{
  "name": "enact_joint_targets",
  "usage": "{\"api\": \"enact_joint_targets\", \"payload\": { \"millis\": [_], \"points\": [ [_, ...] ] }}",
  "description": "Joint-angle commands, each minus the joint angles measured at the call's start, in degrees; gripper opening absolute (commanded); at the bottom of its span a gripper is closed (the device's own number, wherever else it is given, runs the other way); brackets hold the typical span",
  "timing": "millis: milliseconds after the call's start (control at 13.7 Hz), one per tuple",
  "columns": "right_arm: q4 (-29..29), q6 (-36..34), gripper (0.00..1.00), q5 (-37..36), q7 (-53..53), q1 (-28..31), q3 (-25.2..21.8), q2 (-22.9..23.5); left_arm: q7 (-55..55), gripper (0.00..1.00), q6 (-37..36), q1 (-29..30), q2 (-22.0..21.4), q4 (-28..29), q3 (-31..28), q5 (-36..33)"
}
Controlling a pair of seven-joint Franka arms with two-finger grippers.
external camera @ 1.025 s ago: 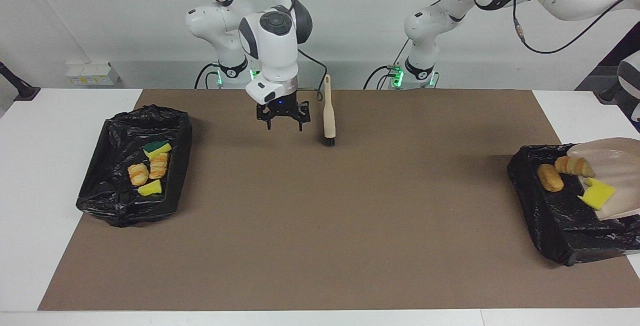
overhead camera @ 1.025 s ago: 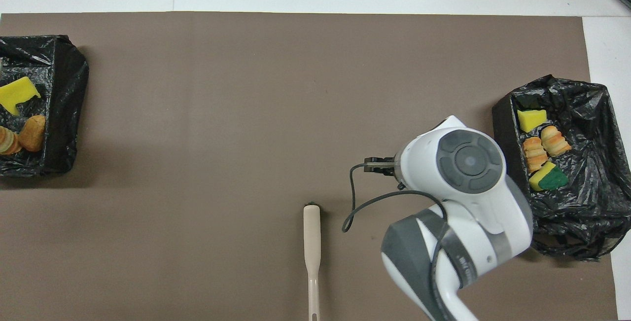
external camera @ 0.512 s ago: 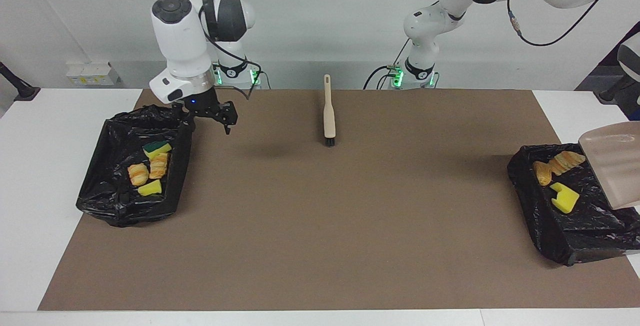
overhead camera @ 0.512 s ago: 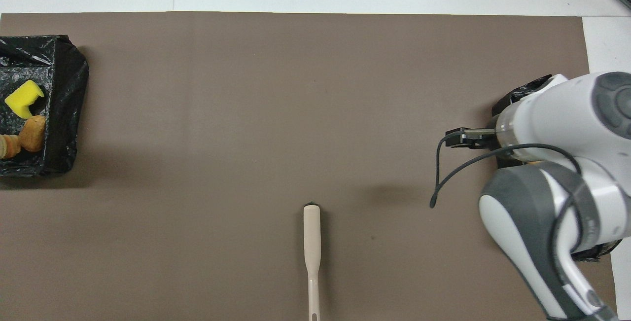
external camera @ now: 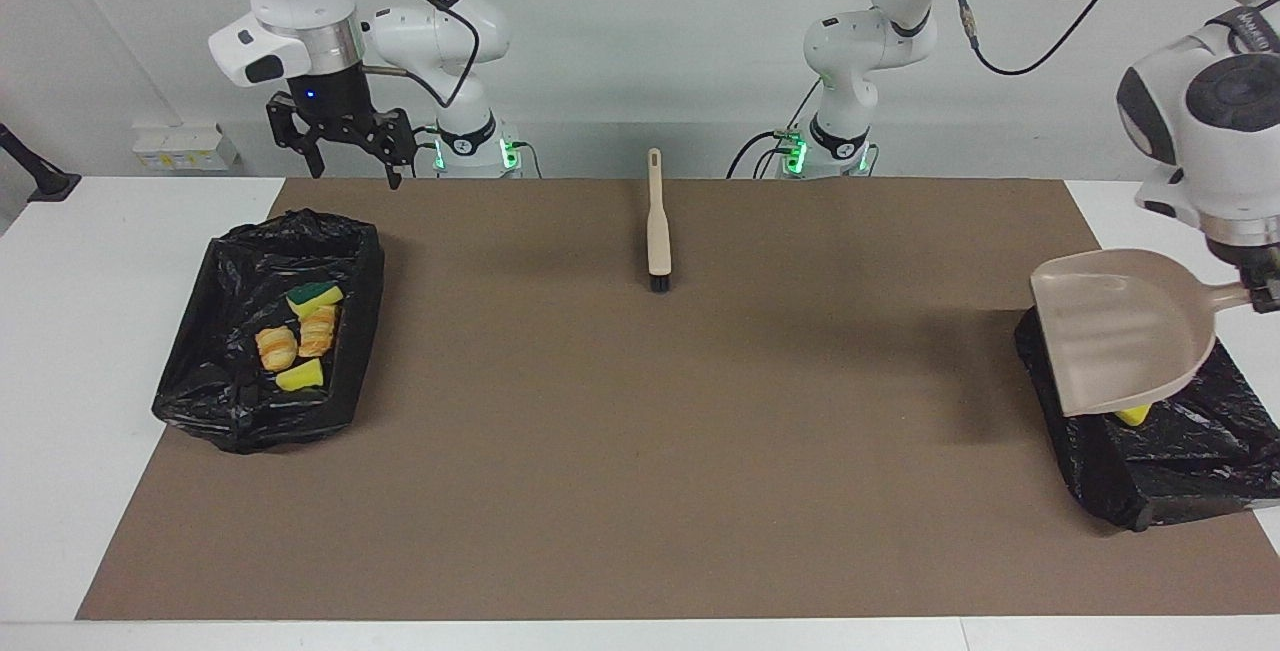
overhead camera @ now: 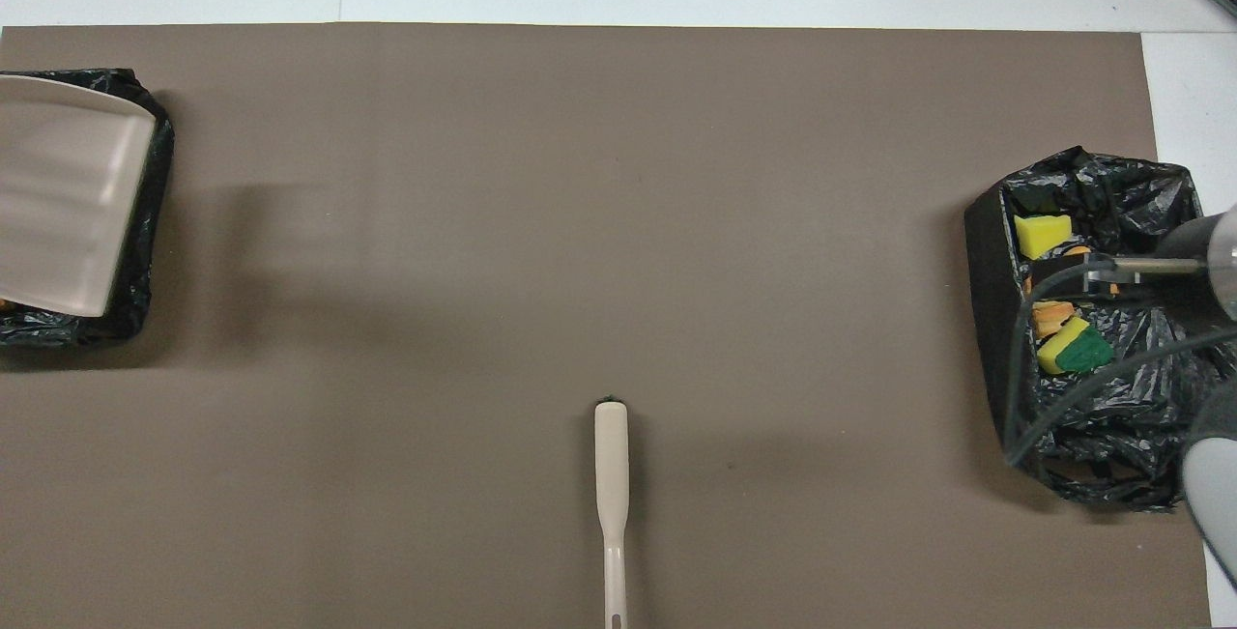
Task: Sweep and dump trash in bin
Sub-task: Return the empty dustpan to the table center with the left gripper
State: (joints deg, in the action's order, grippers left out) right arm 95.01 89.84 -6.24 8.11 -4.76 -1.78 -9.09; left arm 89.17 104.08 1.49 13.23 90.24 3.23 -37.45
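**Dustpan raised over one lined bin, trash lying in both**

On the table (external camera: 60,351), a matte brown mat (external camera: 640,451) covers the middle, and a box-shaped bin lined with crinkled glossy black plastic sits at each end. At the right arm's end, the bin (external camera: 262,331) holds four pieces of trash (external camera: 298,336): a wedge of yellow sponge, a green-topped yellow sponge, and two ridged golden-tan pastry-like bits. Read as a clock face in the overhead view, this bin lies at about 3 o'clock from the mat's centre and the other bin (external camera: 1150,451) at about 9 o'clock.

Over that second bin hangs the dustpan (external camera: 1120,331), smooth beige plastic with a broad scoop and a short handle, tilted mouth-down. The left gripper (external camera: 1262,289) sits at the handle's end with its jaws pinching it. A sliver of yellow sponge (external camera: 1133,415) shows under the pan's lip; the rest of that bin's contents are hidden by the pan.

The right gripper (external camera: 345,136) is raised above the table edge near its bin, jaws spread, holding nothing.

The hand brush (external camera: 656,226), slim beige handle and short black bristles, lies flat at 6 o'clock in the overhead view, bristles pointing away from the robots. No legible writing shows on any item.
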Motion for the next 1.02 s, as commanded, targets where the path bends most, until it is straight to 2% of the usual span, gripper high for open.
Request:
{"api": "enact_joint_targets", "payload": {
  "millis": [0,146,293,366,586,732,952],
  "points": [
    [-1.1,-0.9,1.0,4.1,-3.2,0.7,-2.2,0.0,-10.1,0.0,-0.3,-6.2,-6.7,11.7,-1.0,4.6],
    [-1.5,-0.5,1.0,3.7,-4.7,1.1,-2.4,0.3,-18.9,0.0,-1.5,-10.6,-7.3,15.0,-1.0,8.6],
    [-2.0,-2.5,1.0,3.6,-10.9,1.5,-3.6,1.3,-30.7,0.0,-1.7,-15.4,-8.1,18.2,-0.9,12.0],
    [-4.4,-4.3,1.0,4.5,-11.0,2.1,-3.7,2.7,-34.6,0.0,-1.6,-17.8,-8.2,19.5,-1.0,14.8],
    [-4.6,-2.4,1.0,4.4,-11.1,2.0,-3.6,3.1,-37.7,0.0,1.6,-23.5,-6.9,20.2,-1.0,20.4],
    [-4.2,-2.5,1.0,4.7,-10.8,2.0,-3.6,3.0,-49.0,0.0,3.2,-24.3,-5.2,19.5,-1.0,26.0],
    [-2.6,-2.2,1.0,5.3,-10.8,2.0,-3.6,3.1,-69.7,0.0,7.5,-28.9,-3.3,19.0,-1.0,29.7]
  ]
}}
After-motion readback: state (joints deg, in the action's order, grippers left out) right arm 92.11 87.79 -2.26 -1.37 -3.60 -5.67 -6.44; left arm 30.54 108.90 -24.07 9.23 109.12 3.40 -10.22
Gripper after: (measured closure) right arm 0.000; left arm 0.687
